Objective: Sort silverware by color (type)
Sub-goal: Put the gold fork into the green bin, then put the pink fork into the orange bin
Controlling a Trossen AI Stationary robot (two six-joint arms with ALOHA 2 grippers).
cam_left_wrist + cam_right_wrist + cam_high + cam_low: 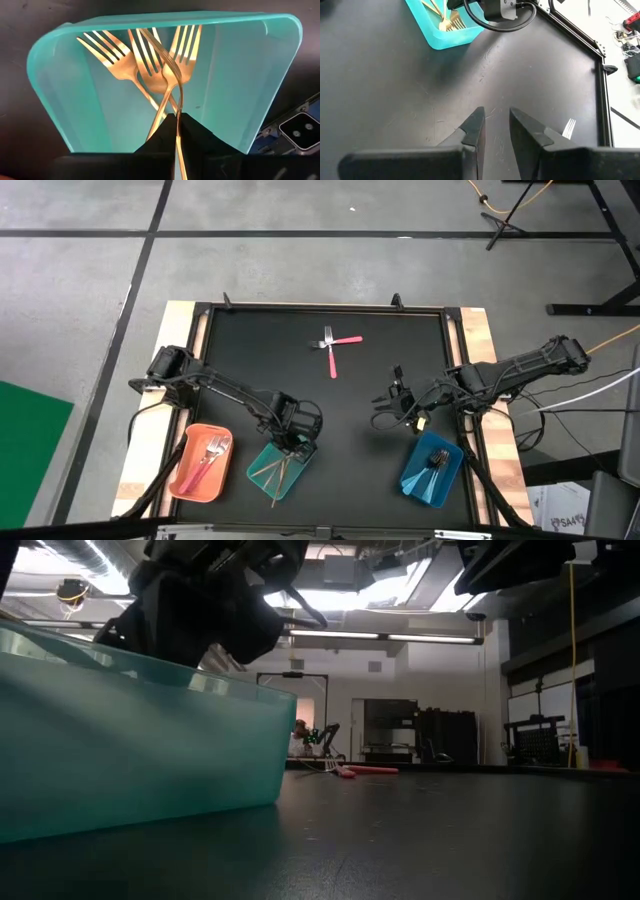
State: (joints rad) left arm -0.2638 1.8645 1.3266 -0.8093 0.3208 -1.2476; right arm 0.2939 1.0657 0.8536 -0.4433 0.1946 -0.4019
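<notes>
Black tabletop; left gripper point(176, 131) pinches a slim, probably gold fork point(167, 75).

Quick count from my side: three trays, one orange point(183, 480), one teal point(262, 476), one blue point(412, 477). Teal tray right under my left gripper point(176, 131) has three gold forks point(150, 65) in it, as far as I can count. Two pink-handled pieces point(335, 350) lie crossed well ahead of both my grippers. Orange tray has a few pink-handled ones point(208, 457), can't get an exact number. Blue tray near my right gripper point(496, 125) has blue-handled cutlery point(437, 460), count unclear.
</notes>
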